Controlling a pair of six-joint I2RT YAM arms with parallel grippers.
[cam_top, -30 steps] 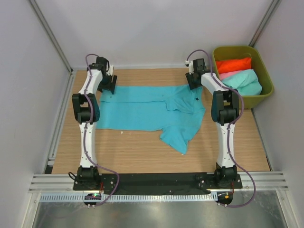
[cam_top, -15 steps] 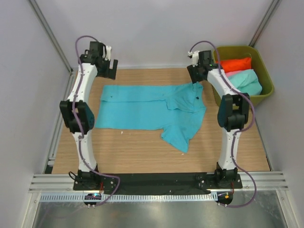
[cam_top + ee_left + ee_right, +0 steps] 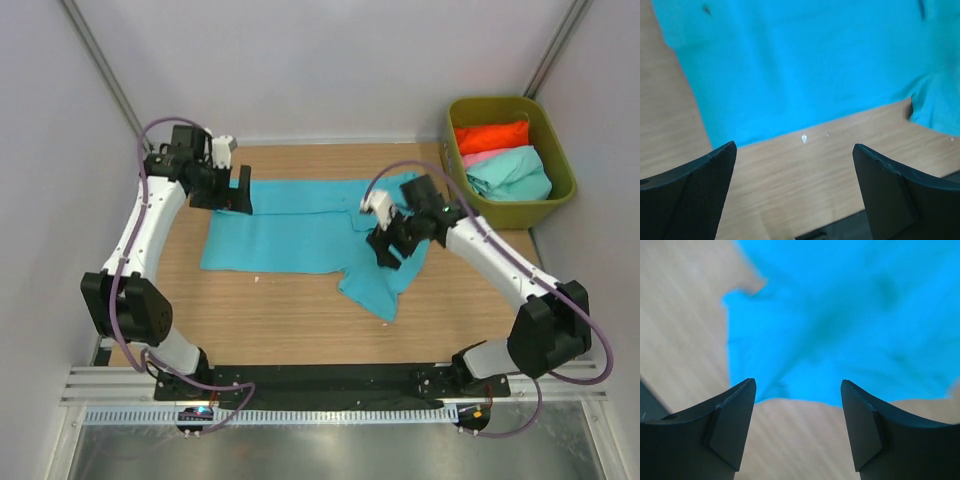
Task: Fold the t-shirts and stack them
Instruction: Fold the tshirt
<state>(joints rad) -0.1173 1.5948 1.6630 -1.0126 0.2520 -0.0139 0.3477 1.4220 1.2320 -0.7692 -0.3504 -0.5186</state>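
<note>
A blue shirt [image 3: 290, 228] lies mostly flat on the desk [image 3: 300, 320], its right side rumpled. The left hand [image 3: 240, 190] and right hand [image 3: 385, 250] hover over it, spread and empty. Orange [image 3: 490, 135], pink [image 3: 478, 157] and mint [image 3: 512, 172] shirts sit in the bin [image 3: 560, 195]. Folding seems barely begun.

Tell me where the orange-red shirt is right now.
Top view: the orange-red shirt lies in the olive-green bin at far right, at the bin's far end, beside the pink shirt.
</note>
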